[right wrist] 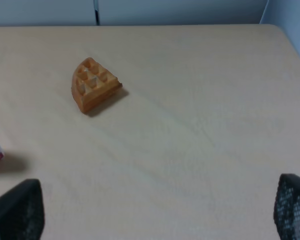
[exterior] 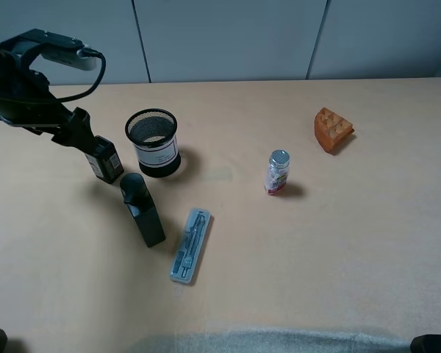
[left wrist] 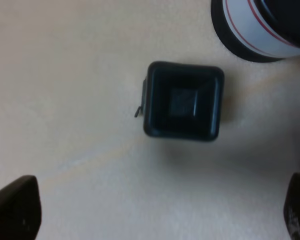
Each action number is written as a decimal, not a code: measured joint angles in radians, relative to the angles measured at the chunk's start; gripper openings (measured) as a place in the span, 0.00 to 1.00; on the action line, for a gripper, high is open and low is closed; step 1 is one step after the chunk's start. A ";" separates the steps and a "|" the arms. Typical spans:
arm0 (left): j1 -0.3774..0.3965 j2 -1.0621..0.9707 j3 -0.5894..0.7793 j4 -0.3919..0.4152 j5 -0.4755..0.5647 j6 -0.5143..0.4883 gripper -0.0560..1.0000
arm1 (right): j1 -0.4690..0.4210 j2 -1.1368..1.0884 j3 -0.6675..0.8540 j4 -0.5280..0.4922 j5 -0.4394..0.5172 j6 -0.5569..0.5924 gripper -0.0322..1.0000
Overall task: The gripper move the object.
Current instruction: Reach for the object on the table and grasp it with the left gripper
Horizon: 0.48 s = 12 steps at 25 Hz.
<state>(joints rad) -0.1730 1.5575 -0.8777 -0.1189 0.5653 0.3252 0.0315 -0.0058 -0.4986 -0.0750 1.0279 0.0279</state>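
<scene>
Left gripper (exterior: 83, 136) hangs wide open over the object (left wrist: 182, 102), mesh cup (exterior: 153, 142) just beside, slim black bottle (exterior: 142, 211) near.

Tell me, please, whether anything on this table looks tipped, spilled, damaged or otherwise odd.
Nothing stands out. The small black container, mesh cup, tall black bottle and drink can stand upright, the pen case lies flat, nothing is spilled. Only a thin tab juts from one side of the container.
</scene>
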 joint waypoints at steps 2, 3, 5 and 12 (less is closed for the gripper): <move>-0.001 0.032 0.000 -0.002 -0.024 0.001 0.97 | 0.000 0.000 0.000 0.000 0.000 0.000 0.70; -0.001 0.043 0.000 -0.002 -0.034 0.004 0.97 | 0.000 0.000 0.000 0.000 0.000 0.000 0.70; -0.001 0.067 0.000 -0.003 -0.059 0.007 0.97 | 0.000 0.000 0.000 0.000 0.000 0.000 0.70; -0.001 0.121 0.000 -0.052 -0.138 0.048 0.97 | 0.000 0.000 0.000 0.000 0.000 0.000 0.70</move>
<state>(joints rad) -0.1741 1.6789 -0.8777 -0.1707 0.4274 0.3734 0.0315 -0.0058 -0.4986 -0.0750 1.0279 0.0279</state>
